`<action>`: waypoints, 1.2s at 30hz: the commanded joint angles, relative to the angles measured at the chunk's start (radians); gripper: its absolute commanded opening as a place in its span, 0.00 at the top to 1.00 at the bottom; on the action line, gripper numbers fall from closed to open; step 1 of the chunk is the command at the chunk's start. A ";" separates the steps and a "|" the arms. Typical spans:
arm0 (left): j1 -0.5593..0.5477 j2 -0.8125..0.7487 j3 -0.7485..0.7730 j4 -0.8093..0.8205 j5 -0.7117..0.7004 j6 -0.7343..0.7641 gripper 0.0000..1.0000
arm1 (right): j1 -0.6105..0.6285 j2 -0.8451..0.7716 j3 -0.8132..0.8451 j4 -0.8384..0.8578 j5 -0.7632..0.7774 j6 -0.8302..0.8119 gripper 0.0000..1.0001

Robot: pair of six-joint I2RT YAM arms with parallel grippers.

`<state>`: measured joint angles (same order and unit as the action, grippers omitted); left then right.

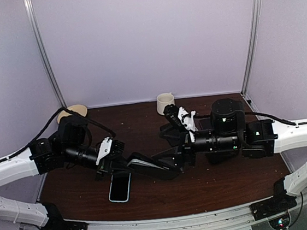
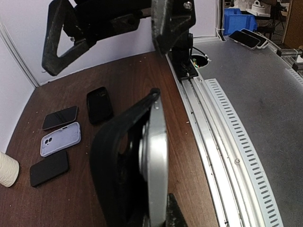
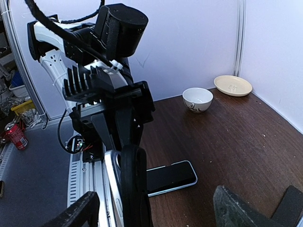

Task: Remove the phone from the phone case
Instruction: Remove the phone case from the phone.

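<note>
above the surface (image 1: 231,179), the phone (image 2: 158,156) is clamped by the left gripper (image 1: 117,160), its case (image 2: 111,163) only partly peeled, the right gripper (image 1: 179,159) held open

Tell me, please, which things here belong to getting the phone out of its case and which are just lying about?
Job in hand: black phone case, silver phone in it, left end effector gripping them, right end effector open beside them.
Lying about: loose phone, lavender case, cup, plate, red can.
</note>
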<state>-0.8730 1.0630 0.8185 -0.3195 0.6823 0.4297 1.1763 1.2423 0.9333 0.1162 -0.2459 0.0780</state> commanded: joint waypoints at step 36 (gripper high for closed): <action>-0.034 0.003 0.034 0.037 0.007 0.038 1.00 | 0.064 0.244 0.260 -0.199 -0.003 -0.064 0.69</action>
<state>-0.8944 1.0737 0.8185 -0.3733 0.6643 0.4435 1.2327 1.4643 1.1599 -0.0509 -0.2562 0.0227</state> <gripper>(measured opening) 0.065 0.306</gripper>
